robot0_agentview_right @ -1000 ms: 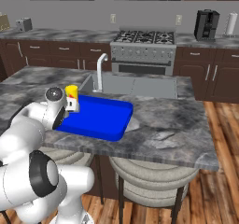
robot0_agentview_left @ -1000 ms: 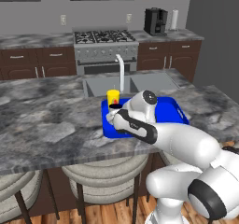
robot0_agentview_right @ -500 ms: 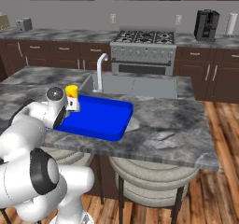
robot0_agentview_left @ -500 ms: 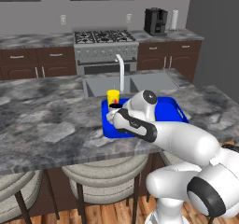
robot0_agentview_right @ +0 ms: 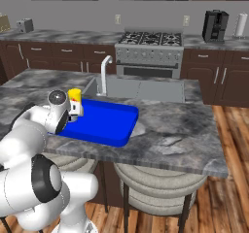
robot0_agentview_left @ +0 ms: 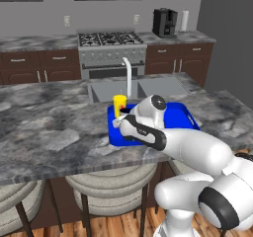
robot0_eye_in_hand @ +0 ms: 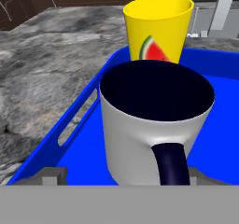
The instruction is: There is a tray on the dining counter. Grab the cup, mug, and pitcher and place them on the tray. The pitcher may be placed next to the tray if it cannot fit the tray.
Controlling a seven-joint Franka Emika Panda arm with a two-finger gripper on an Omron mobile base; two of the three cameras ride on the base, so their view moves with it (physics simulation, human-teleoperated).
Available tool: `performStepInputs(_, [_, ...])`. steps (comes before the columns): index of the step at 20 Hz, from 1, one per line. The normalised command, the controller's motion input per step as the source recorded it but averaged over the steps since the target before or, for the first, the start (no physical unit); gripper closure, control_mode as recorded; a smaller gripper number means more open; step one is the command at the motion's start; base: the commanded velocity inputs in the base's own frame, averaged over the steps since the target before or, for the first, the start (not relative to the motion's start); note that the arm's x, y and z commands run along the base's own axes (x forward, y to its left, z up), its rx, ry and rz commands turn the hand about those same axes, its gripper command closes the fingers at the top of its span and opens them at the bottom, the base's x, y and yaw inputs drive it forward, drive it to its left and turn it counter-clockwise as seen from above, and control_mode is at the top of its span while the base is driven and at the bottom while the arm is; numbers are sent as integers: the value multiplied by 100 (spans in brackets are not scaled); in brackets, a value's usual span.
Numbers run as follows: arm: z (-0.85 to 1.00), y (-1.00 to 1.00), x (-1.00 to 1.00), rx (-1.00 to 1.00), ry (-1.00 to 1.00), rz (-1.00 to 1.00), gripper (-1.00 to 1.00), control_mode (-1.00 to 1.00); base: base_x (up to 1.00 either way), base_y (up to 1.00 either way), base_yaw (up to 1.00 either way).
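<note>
I have the gripper [robot0_eye_in_hand: 121, 174] down over the left end of the blue tray [robot0_agentview_left: 185, 120], towards its far corner, which lies on the grey marbled dining counter [robot0_agentview_left: 49, 132] just in front of the sink [robot0_agentview_left: 148, 88] and its white faucet [robot0_agentview_left: 127, 73].

In the hand view the silver-grey mug [robot0_eye_in_hand: 154, 125] sits upright on the tray floor, dark navy inside, with its handle turned straight towards my camera. The two finger tips [robot0_eye_in_hand: 53, 175] show low at either side of the mug's base, standing apart from its wall, so I read the jaws as spread wide with nothing clamped between them. I cannot tell whether a finger touches the mug at its foot.

Right behind the mug, farther from the camera, stands the yellow cup [robot0_eye_in_hand: 158, 29] with a watermelon slice printed on its side. It is upright too, against the tray's rim, very close to the mug; whether the two touch I cannot tell.

From the left base view the cup [robot0_agentview_left: 119, 105] shows beside the faucet's foot, with the arm's wrist just to its right. From the right base view the cup [robot0_agentview_right: 75, 96] peeks above the hand at the tray's [robot0_agentview_right: 116, 125] left end.
</note>
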Motion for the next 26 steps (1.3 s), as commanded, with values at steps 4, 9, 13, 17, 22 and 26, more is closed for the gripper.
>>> performStepInputs(4, [0,0,0,0,0,0,-100,-100,0,0,0])
performStepInputs(9, [-4,0,2,0,0,0,-100,-100,0,0,0])
performStepInputs(13, [-18,0,3,7,3,-1,-100,-100,0,0,0])
performStepInputs(17, [-24,0,0,7,0,-7,-100,-100,0,0,0])
performStepInputs(22, [27,-13,-2,1,-4,-1,-100,-100,0,0,0])
performStepInputs(26, [68,-14,-18,0,-1,0,-100,-100,0,0,0])
